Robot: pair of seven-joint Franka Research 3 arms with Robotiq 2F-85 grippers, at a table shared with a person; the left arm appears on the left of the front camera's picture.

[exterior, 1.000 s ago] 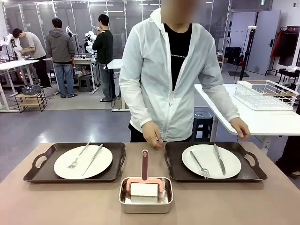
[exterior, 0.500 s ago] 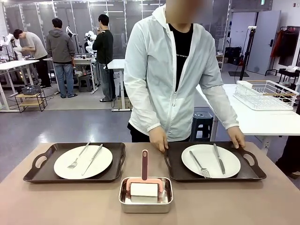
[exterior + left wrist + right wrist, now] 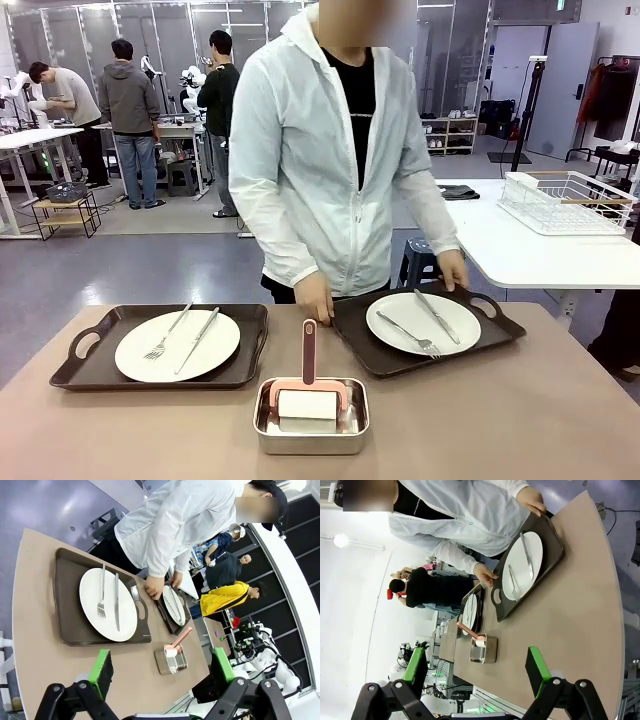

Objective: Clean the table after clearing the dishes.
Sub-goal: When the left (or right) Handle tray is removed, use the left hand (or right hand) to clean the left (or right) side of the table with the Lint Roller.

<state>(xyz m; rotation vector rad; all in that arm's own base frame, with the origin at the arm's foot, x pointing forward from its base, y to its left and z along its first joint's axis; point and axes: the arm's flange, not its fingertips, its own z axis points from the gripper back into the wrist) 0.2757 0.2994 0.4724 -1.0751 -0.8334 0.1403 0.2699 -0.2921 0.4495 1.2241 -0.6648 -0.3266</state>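
Note:
On the beige table (image 3: 560, 420) the left tray (image 3: 90, 370) lies flat, carrying a white plate (image 3: 177, 345) with a fork and a knife. The person grips the rear edge of the right tray (image 3: 365, 350) and holds it tilted above the table, its plate (image 3: 423, 323), fork and knife still on it. In the left wrist view my left gripper (image 3: 162, 667) stands open, high over the table (image 3: 40, 630), with the left tray (image 3: 65, 605) ahead. My right gripper (image 3: 476, 665) also stands open above the table (image 3: 580, 610), facing the lifted tray (image 3: 555, 550).
A small steel pan (image 3: 311, 418) holding a pink-handled cleaning tool (image 3: 309, 385) sits at the front centre; the pan (image 3: 171, 659) (image 3: 482, 650) shows in both wrist views. A white side table with a wire rack (image 3: 565, 200) stands at the right rear. Other people stand far behind.
The person has taken the right tray by its rear edge, lifted it off the table and swung it towards the left, turning the body with it. The left tray and pan have not moved.

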